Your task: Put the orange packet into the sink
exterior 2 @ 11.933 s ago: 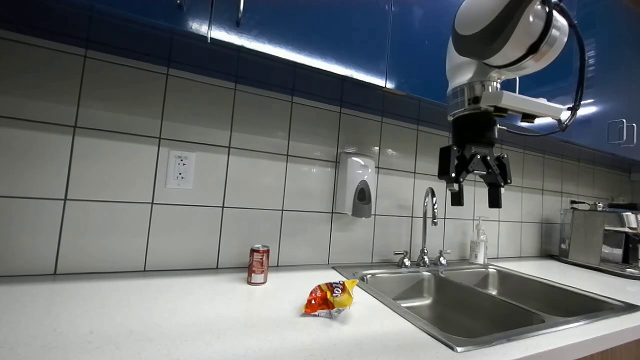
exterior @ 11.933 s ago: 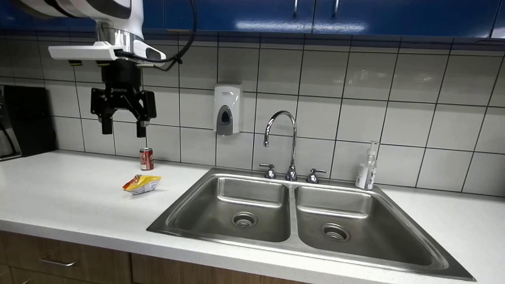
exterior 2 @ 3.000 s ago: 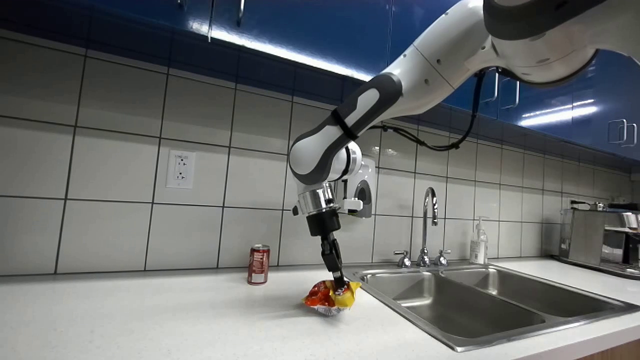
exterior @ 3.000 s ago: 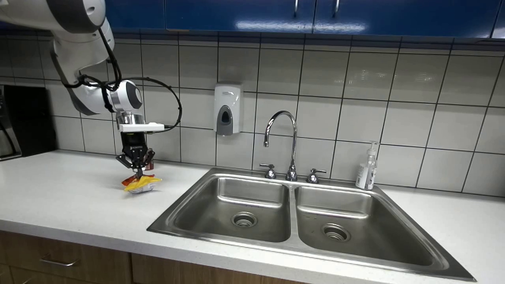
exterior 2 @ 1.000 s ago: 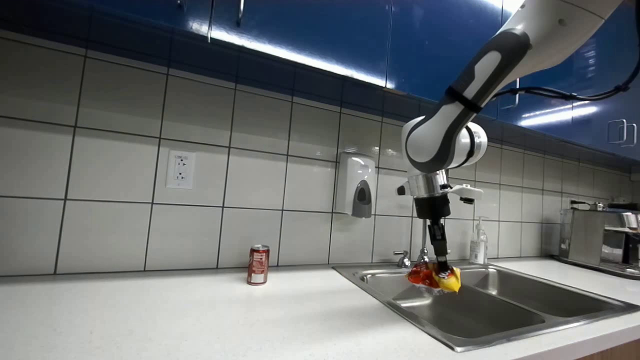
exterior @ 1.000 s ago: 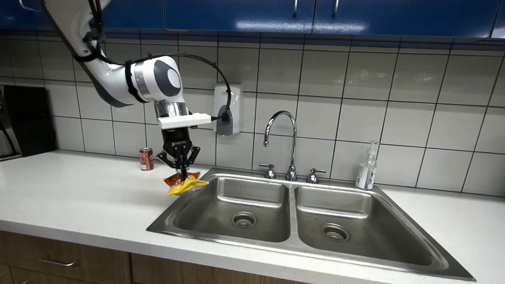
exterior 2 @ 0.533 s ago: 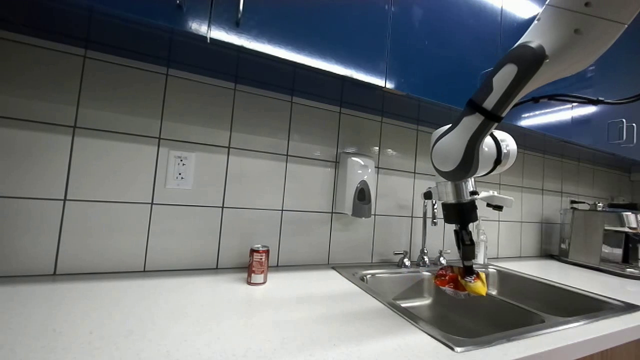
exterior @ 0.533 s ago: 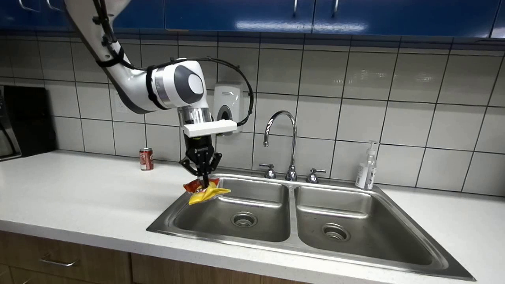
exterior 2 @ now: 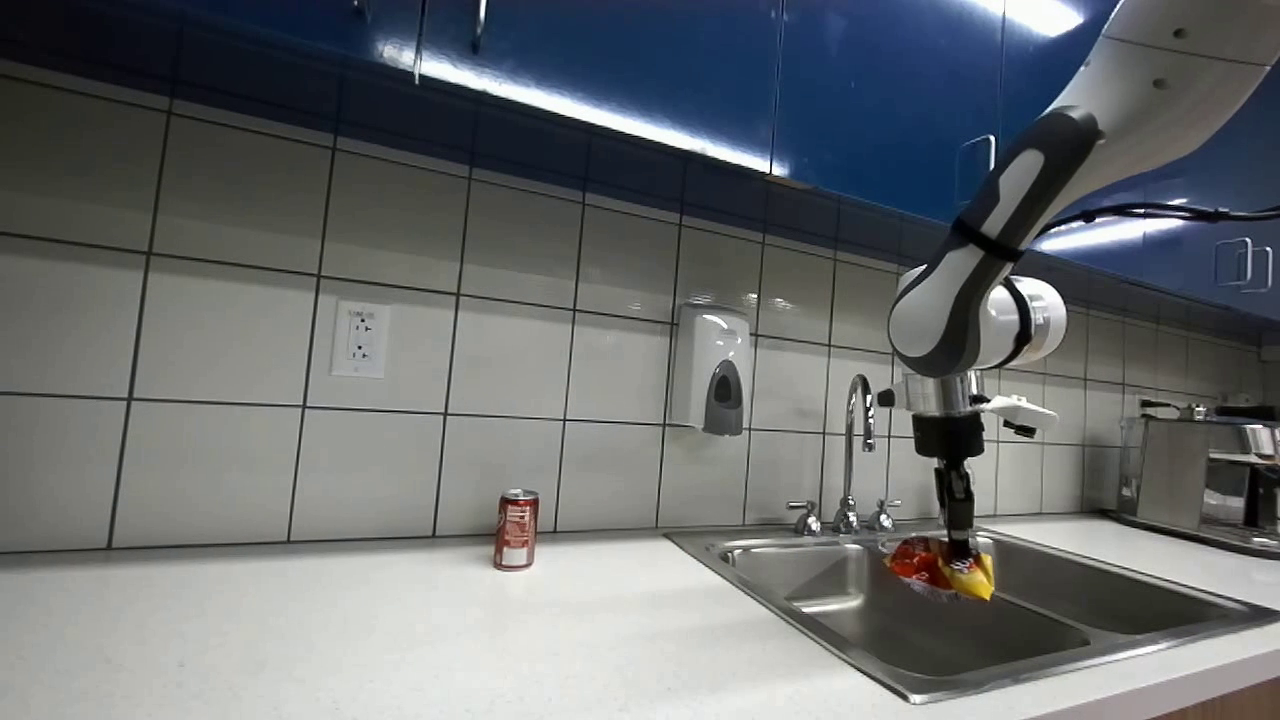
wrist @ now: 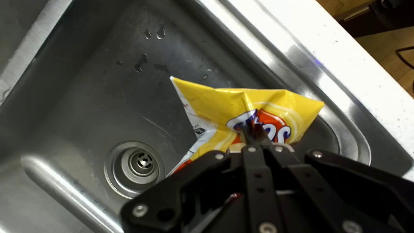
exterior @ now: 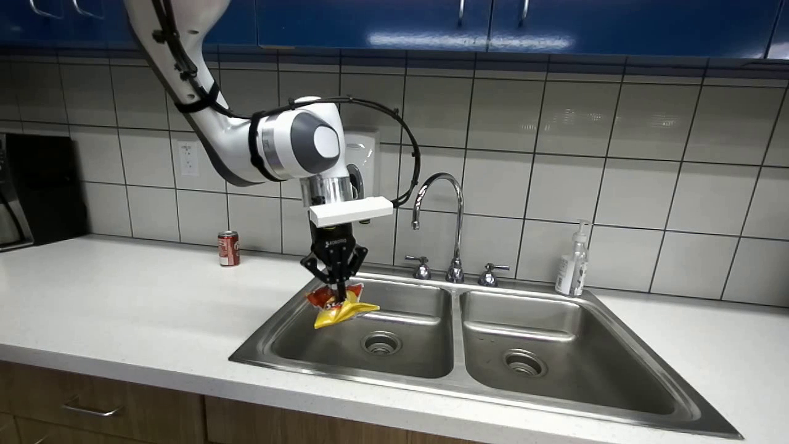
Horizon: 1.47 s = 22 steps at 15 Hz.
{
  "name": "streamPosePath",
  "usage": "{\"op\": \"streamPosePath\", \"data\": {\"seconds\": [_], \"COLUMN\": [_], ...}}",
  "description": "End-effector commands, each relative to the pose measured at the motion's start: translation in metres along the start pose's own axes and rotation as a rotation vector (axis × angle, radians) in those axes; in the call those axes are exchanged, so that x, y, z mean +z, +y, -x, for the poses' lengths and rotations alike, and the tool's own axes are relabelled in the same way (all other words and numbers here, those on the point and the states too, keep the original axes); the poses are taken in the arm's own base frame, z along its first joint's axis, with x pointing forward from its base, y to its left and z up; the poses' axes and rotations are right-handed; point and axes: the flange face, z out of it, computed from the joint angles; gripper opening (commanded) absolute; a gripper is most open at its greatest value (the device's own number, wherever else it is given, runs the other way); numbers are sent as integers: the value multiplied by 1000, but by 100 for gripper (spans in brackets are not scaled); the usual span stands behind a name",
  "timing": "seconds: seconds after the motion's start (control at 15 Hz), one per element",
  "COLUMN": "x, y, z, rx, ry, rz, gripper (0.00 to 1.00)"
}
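Note:
The orange packet, a crumpled bag in yellow and orange-red, hangs in the air over the near basin in an exterior view (exterior 2: 972,578). My gripper (exterior: 341,295) points down and is shut on the middle of the packet (exterior: 345,312). In the wrist view, the fingertips of the gripper (wrist: 254,129) pinch the bag (wrist: 210,97) across its lettering, and creases spread from the grip. Below lies the steel sink (wrist: 113,97), its drain visible beside the bag. In an exterior view the bag covers part of the basin of the sink (exterior: 425,354).
A red can (exterior: 228,248) stands on the counter (exterior: 123,296). Behind the sink rises a tall curved faucet (exterior: 459,228) with two handles. A pump bottle (exterior: 572,268) stands at the sink's back corner. A wall dispenser (exterior 2: 712,370) is mounted behind.
Earlier the gripper stood open above the counter, where the packet lay. It has since shut on the packet and lifted it. Over the last second both moved from the sink's edge over the basin.

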Motion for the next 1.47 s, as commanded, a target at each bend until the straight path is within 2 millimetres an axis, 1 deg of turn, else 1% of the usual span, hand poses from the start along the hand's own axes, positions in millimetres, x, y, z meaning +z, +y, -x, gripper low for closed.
{"op": "streamPosePath", "data": {"seconds": [0.0, 0.47, 0.87, 1.13, 1.4], "x": [10, 42, 73, 93, 110], "y": [16, 34, 47, 48, 45], "z": [3, -3, -1, -1, 0], "rx": [1, 32, 64, 81, 85], "ry": [27, 48, 69, 87, 95], "rz": [10, 23, 34, 38, 38], "gripper": [0, 0, 0, 0, 0]}}
